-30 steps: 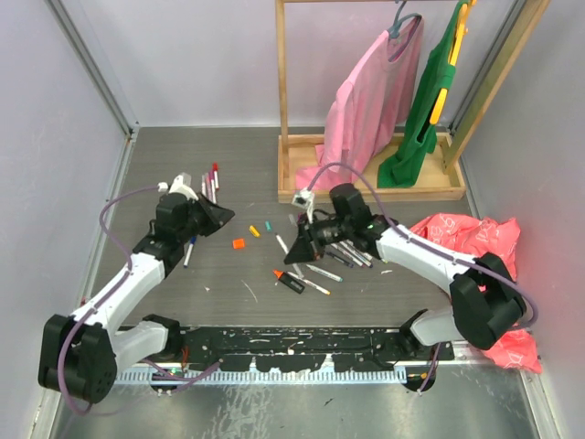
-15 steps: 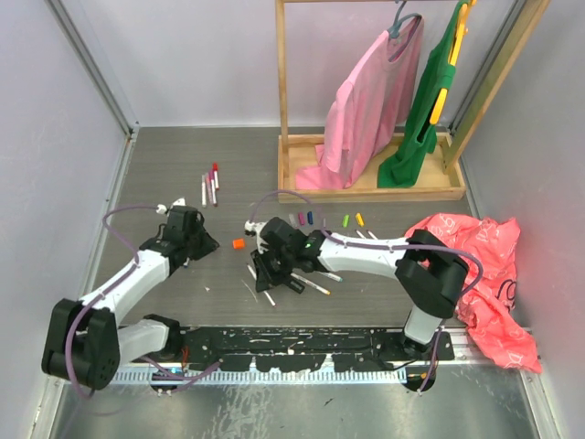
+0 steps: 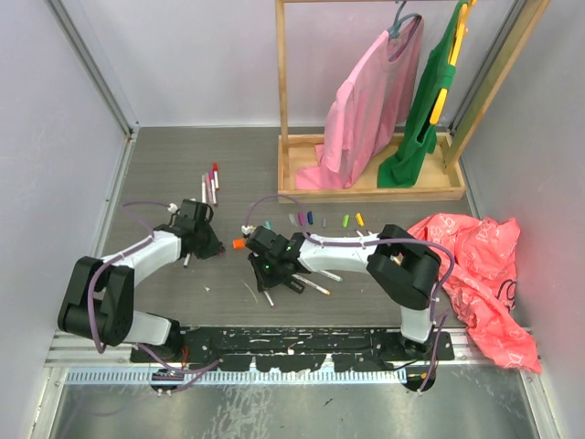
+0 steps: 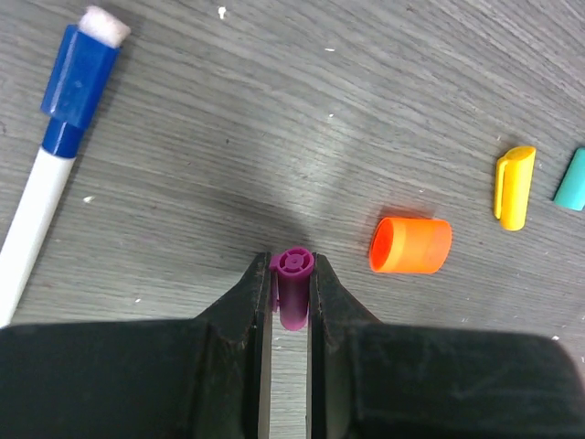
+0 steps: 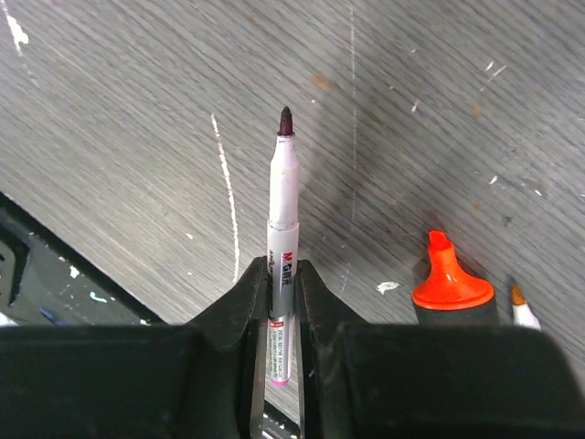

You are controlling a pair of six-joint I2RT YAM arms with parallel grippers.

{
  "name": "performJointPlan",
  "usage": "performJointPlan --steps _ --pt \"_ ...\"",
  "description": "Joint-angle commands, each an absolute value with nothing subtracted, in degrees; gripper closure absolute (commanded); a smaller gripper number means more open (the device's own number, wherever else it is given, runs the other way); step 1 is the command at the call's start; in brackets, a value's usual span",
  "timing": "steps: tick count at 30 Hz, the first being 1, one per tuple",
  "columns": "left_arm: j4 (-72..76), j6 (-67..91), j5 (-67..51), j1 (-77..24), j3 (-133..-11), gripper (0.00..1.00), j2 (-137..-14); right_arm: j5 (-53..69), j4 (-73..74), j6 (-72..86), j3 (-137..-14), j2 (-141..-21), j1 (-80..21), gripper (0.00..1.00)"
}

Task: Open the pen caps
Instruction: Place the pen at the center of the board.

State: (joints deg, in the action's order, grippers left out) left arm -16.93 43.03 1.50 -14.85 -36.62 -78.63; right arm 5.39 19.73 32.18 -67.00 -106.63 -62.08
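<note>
My left gripper (image 4: 292,270) is shut on a purple pen cap (image 4: 294,288), held just above the table; in the top view it (image 3: 210,244) is left of centre. An orange cap (image 4: 411,245), a yellow cap (image 4: 514,186) and a teal cap (image 4: 574,181) lie to its right. My right gripper (image 5: 281,274) is shut on a white pen (image 5: 283,206) with its dark tip bare, low over the table; in the top view it (image 3: 263,267) is near the middle. An uncapped orange marker (image 5: 454,283) lies beside it.
A blue-ended pen (image 4: 55,137) lies left of my left gripper. Several pens (image 3: 210,183) lie at the back left, and loose caps (image 3: 345,219) sit in a row before the wooden clothes rack (image 3: 366,187). A red bag (image 3: 484,265) lies at the right.
My right arm has swung left from the centre-right to the table's middle. My left gripper has pulled in lower, close to the orange cap.
</note>
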Motion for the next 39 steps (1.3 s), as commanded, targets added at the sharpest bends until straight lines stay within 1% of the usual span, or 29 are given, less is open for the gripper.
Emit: performJointPlan --steps 1,4,6,9,13,14,17,20,23,26,29,31,33,36,39 --pt "-15.9 43.12 0.29 -14.37 -39.74 0.89 -80.85 1.09 20.98 33.2 -69.57 -107.32 -62.44 0.93" --pt "-16.42 42.66 -0.02 -14.34 -40.57 0.86 -81.96 0.23 21.66 33.03 -70.08 -108.37 -62.41 0.87" --pt "-16.42 42.54 -0.13 -14.33 -40.68 0.83 -82.32 -0.22 21.75 32.94 -70.1 -108.75 -62.42 0.86" --pt "-16.35 42.45 -0.22 -14.18 -40.7 0.78 -82.46 -1.34 22.1 32.68 -70.17 -108.86 -62.42 0.82" --pt "-16.45 42.32 -0.26 -14.17 -40.69 0.75 -82.52 -1.85 22.15 32.55 -70.04 -109.13 -62.4 0.79" --pt "-16.5 42.33 -0.33 -14.17 -40.69 0.73 -82.51 -1.8 22.11 32.55 -69.99 -109.28 -62.4 0.79" --pt "-16.58 42.11 -0.43 -14.12 -40.4 0.72 -82.22 -2.22 22.31 32.45 -70.01 -109.8 -62.4 0.74" --pt "-16.54 42.03 -0.33 -14.14 -40.19 0.72 -82.08 -2.44 22.32 32.33 -69.97 -110.06 -62.4 0.73" --pt "-16.49 42.1 -0.4 -14.09 -40.17 0.71 -81.94 -2.8 22.41 32.12 -69.96 -110.34 -62.4 0.68" --pt "-16.47 42.02 -0.59 -14.09 -40.25 0.71 -81.86 -2.75 22.41 32.09 -69.95 -110.51 -62.42 0.67" --pt "-16.67 42.01 -0.72 -14.07 -40.16 0.71 -81.27 -2.35 22.57 31.9 -70.33 -110.78 -62.4 0.64" --pt "-17.01 41.93 -0.7 -14.06 -40.16 0.71 -80.63 -1.93 22.67 31.68 -70.74 -110.91 -62.4 0.61" --pt "-17.45 41.78 -0.89 -14.01 -40.25 0.71 -79.71 -1.21 22.72 31.18 -71.24 -110.83 -62.41 0.57" --pt "-17.88 41.5 -0.88 -14.01 -40.0 0.65 -77.66 -0.13 22.68 30.17 -71.95 -110.17 -62.4 0.51" --pt "-18.35 41.31 -0.11 -14.05 -39.58 0.61 -75.28 -0.54 22.51 29.12 -72.19 -108.86 -62.4 0.48"
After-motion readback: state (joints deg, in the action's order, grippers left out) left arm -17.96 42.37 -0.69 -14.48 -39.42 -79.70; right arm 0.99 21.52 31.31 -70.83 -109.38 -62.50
